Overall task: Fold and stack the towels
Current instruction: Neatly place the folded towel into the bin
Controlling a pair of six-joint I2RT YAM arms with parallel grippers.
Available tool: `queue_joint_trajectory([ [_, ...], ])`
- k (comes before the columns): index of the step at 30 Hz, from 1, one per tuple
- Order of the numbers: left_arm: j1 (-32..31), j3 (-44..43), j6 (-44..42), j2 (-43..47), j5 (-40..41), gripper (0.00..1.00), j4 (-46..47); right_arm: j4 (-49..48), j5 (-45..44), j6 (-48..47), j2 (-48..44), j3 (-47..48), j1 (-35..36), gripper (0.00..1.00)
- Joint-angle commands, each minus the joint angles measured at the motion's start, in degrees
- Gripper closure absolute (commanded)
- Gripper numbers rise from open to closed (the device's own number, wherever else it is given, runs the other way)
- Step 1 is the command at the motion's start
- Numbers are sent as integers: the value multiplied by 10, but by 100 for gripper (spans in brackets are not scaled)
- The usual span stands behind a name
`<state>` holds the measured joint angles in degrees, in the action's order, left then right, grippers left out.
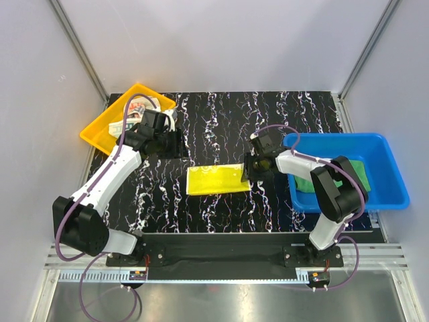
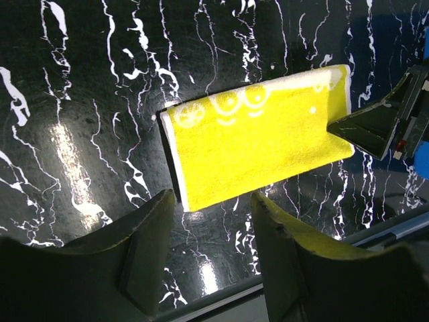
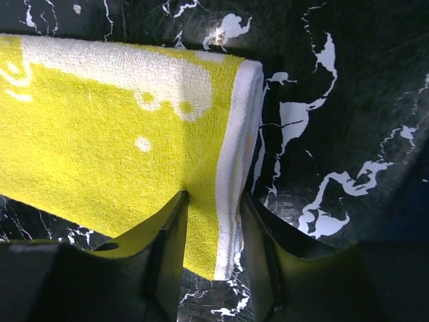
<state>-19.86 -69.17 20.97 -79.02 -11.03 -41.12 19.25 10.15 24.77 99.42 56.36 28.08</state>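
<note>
The yellow towel (image 1: 214, 180) lies folded flat in the middle of the black marbled table; it also shows in the left wrist view (image 2: 261, 144) and the right wrist view (image 3: 87, 134). My right gripper (image 3: 214, 201) is closing on its white right edge (image 1: 251, 168), one finger pressing into the yellow top, the other outside the edge. My left gripper (image 2: 211, 201) is open and empty, hovering over bare table left of the towel (image 1: 161, 137). The green towel (image 1: 362, 171) lies in the blue bin, partly hidden by the right arm. The white printed towel (image 1: 142, 107) lies in the yellow tray.
The yellow tray (image 1: 100, 131) stands at the back left, right beside the left gripper. The blue bin (image 1: 389, 168) stands at the right edge. Grey walls enclose the table.
</note>
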Motion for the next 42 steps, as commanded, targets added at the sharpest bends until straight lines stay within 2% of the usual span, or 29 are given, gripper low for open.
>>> queue_joint_trajectory([
  [1, 0, -2, -6, 14, 28, 45, 8, 0, -17, 5, 33, -22, 13, 57],
  [6, 0, 1, -3, 17, 36, 46, 8, -6, -16, -1, 34, -27, 14, 69],
  [9, 0, 1, -3, 17, 37, 46, 9, -18, 6, 1, 25, -27, 14, 79],
  [10, 0, 2, -3, 16, 39, 46, 7, -25, 14, 4, 18, -30, 14, 86],
  [14, 0, 2, -4, 19, 46, 46, 6, -24, 7, 5, -3, -35, 14, 100],
  [17, 1, 4, -3, 23, 52, 46, 7, 10, -24, -5, -35, -28, 13, 100],
  [25, 0, 3, -2, 24, 51, 46, 6, 192, -140, -42, -120, 45, 14, 100],
  [36, 0, 4, -1, 21, 40, 46, 9, 393, -239, -79, -163, 167, 6, 100],
  [40, 0, 6, 0, 19, 34, 46, 9, 428, -263, -97, -201, 195, -41, 100],
  [42, 0, 8, 0, 17, 28, 46, 10, 436, -284, -108, -214, 198, -89, 100],
])
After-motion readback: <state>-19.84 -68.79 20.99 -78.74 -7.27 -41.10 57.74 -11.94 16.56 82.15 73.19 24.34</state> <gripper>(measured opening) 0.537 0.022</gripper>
